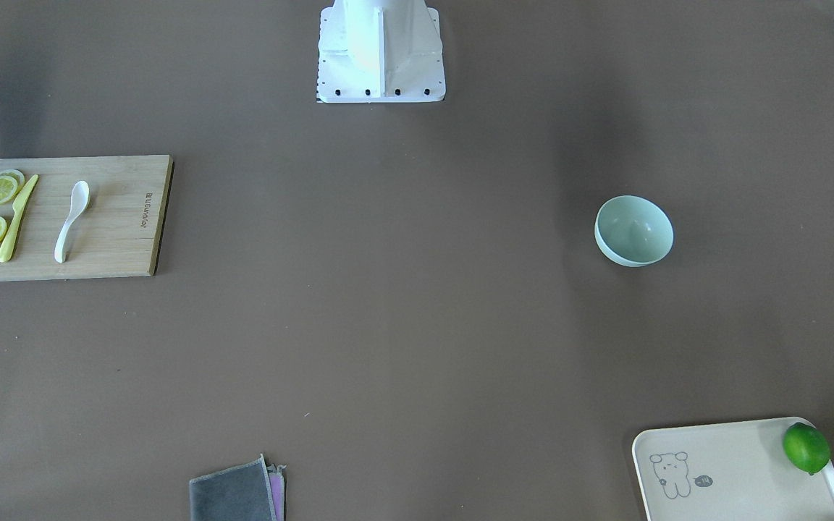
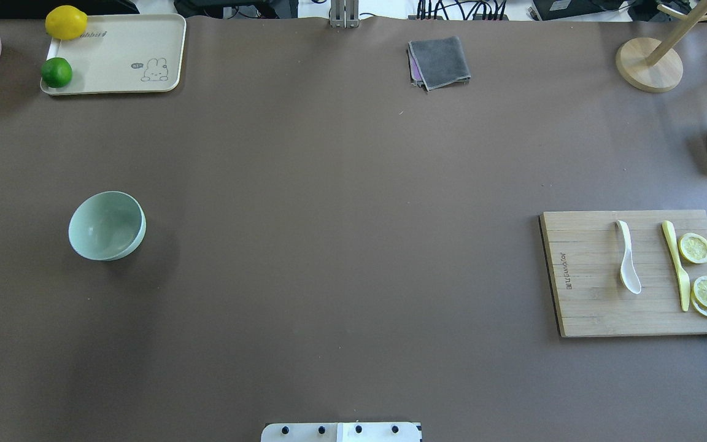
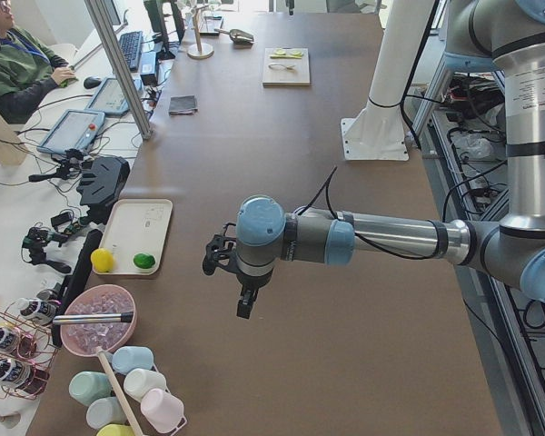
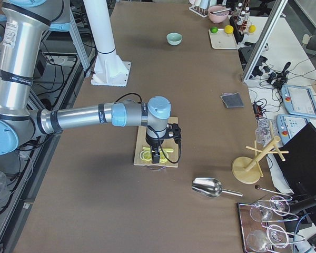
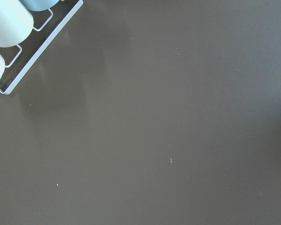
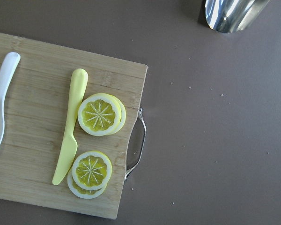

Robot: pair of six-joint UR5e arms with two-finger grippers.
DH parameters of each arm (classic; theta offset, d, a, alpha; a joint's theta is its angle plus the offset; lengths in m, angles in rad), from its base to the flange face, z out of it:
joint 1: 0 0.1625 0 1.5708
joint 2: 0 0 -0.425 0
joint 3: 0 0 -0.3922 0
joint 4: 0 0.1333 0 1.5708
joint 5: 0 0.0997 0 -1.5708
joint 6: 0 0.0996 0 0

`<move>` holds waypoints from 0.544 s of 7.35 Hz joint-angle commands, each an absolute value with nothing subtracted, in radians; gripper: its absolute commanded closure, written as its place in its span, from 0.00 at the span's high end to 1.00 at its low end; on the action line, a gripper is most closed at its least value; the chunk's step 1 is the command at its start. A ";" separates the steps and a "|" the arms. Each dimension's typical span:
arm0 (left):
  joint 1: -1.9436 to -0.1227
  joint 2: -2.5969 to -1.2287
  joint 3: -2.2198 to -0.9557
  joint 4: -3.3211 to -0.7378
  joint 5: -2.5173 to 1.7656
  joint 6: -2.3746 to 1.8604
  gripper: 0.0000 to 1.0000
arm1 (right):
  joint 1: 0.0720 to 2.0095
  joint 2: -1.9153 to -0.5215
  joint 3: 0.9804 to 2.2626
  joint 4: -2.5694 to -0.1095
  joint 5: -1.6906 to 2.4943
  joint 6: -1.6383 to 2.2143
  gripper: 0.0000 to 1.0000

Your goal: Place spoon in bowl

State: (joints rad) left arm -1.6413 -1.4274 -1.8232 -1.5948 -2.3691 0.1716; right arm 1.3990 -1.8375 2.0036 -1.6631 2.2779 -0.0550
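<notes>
White spoon (image 2: pixel 628 258) flat on bamboo board (image 2: pixel 587 307), robot's right side; not in bowl (image 2: pixel 107 225).
Spoon lies beside yellow knife (image 2: pixel 676 265), not touching it; lemon slices (image 2: pixel 695 248) on knife's far side. Mint-green bowl on table (image 2: pixel 353 245), robot's left side, well apart from board. L gripper (image 3: pixel 243 307) hangs over bare table; R gripper (image 4: pixel 156 157) over board's lemon end. Claw state, both: cannot tell.
</notes>
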 commanded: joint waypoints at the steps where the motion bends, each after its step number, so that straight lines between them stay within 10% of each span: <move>1: -1.641 -1.491 -1.809 -1.629 -2.368 0.170 0.98 | 1.399 -1.838 2.003 -1.498 2.280 -0.046 1.00; 4: -1.641 -1.535 -1.756 -1.754 -2.368 0.103 0.98 | 1.399 -1.807 2.002 -1.324 2.251 -0.046 1.00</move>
